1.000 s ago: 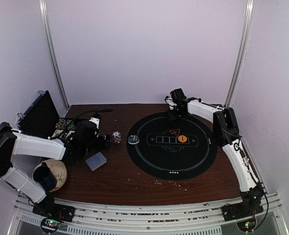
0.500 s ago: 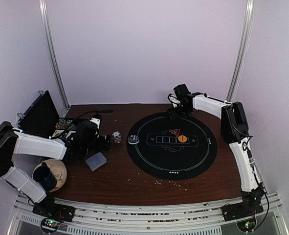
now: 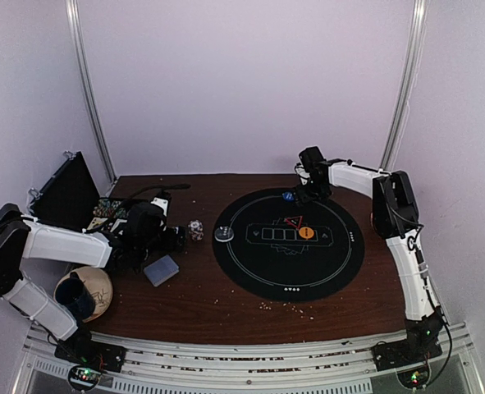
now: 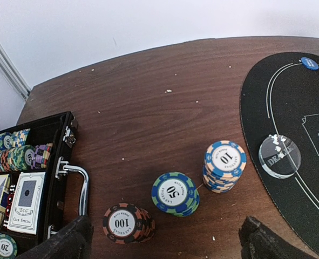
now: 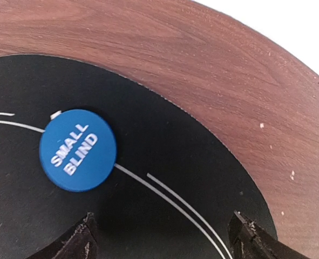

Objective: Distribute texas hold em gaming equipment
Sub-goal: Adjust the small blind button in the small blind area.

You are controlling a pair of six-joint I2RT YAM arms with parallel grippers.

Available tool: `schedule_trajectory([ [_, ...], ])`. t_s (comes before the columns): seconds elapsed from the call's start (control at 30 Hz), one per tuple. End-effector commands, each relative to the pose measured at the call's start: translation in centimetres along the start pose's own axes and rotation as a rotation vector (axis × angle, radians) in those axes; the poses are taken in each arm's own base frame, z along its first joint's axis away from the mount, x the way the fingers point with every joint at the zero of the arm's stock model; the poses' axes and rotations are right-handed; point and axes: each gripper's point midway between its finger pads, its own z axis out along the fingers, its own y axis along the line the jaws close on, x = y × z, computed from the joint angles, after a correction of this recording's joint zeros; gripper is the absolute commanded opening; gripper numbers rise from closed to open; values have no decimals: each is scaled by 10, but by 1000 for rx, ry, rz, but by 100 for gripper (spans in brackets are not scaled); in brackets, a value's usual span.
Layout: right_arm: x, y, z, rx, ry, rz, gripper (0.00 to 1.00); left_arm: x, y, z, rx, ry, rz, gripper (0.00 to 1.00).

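Top view: orange disc [image 3: 306,232] on black mat [image 3: 340,263], card deck [image 3: 161,269] on worktop [image 3: 201,304]; left wrist: left end effector [image 4: 164,245] spread, near three chip stacks [image 4: 175,192]; right wrist: right end effector [image 5: 162,237] spread, empty — blue disc [image 5: 77,150] flat on the black mat.

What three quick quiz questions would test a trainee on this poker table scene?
1. True or false: the blue disc lies on the black mat.
2. What is printed on that disc? A) Big blind B) Small blind C) Dealer
3. How many chip stacks stand between the case and the mat?

Key: 1 true; 2 B; 3 three.
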Motion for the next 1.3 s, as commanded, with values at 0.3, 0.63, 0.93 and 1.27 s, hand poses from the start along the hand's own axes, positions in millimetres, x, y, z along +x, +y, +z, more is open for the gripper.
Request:
schedule_trajectory([
  [0.3, 12, 18, 20, -46, 52, -53, 87, -19, -2, -2, -1, -48, -14, 98],
  [0.63, 12, 18, 30, 62, 43, -59, 90, -19, -2, -2, -4, -49, -14, 98],
  [0.93, 10, 11, 38, 119, 33, -72, 91, -18, -3, -1, -3, -45, -12, 98],
  [1.27, 5, 5, 45, 176, 23, -107, 94, -16, -3, 1, -8, -40, -7, 98],
])
